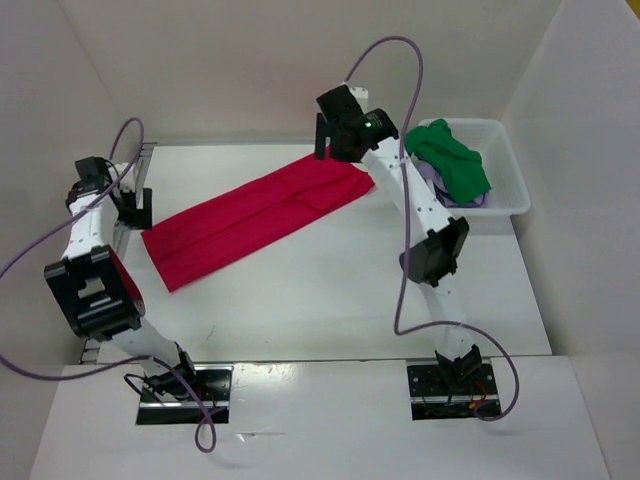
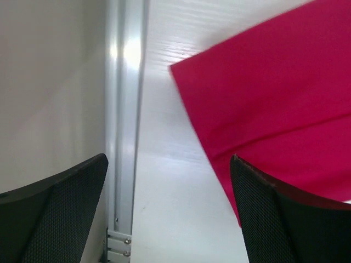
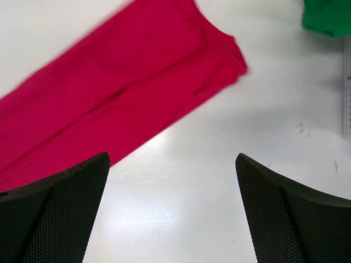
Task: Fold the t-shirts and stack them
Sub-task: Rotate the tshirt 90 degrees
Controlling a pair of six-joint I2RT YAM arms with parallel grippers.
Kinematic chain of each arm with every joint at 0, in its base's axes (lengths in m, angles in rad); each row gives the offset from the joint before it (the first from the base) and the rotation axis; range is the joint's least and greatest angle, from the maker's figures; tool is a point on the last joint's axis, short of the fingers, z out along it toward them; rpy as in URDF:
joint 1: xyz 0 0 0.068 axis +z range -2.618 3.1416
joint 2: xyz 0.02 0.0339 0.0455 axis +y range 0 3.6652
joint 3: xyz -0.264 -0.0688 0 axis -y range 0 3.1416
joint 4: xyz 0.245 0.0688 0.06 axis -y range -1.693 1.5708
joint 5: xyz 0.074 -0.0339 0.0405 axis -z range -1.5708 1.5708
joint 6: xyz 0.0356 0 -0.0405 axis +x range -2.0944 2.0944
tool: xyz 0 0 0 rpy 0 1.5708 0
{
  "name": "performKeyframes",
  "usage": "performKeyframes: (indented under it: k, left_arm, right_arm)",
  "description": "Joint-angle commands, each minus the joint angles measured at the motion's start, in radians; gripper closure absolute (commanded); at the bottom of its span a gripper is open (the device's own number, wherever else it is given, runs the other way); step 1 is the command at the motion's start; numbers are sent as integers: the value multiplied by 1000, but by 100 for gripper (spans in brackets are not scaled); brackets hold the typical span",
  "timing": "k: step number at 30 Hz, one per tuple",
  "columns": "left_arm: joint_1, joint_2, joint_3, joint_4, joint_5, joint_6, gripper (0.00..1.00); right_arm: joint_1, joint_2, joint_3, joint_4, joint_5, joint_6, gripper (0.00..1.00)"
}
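The left hand and right hand, both spread apart and empty, sit by the red shirt's ends, likely to fold it.

No text, label, brand or number can be read anywhere.

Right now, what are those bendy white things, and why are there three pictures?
Those are two robot arms bolted to a white table. One picture looks down from above; the other two come from cameras on the wrists. The left pincer and right pincer are both open, holding nothing. A bright red cloth t-shirt lies in a long folded strip on the table. A green cloth t-shirt and a pale lavender cloth t-shirt sit in a white plastic basket.
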Motion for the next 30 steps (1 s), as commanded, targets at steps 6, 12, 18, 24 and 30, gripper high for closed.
performKeyframes:
  k: [6, 12, 18, 24, 30]
  left_arm:
    - [120, -287, -121, 27, 124, -76, 0]
    - [120, -34, 19, 1, 296, -67, 0]
    - [108, 128, 66, 50, 215, 45, 2]
    - [49, 290, 145, 71, 120, 67, 5]
    - [7, 309, 116, 127, 62, 76, 9]
  right_arm:
    - [331, -531, -870, 502, -77, 15, 0]
    - [447, -201, -614, 463, -162, 159, 5]
    - [527, -45, -508, 486, -237, 340, 31]
    - [566, 272, -18, 367, -219, 381, 45]
    - [567, 504, 229, 313, -269, 422, 43]
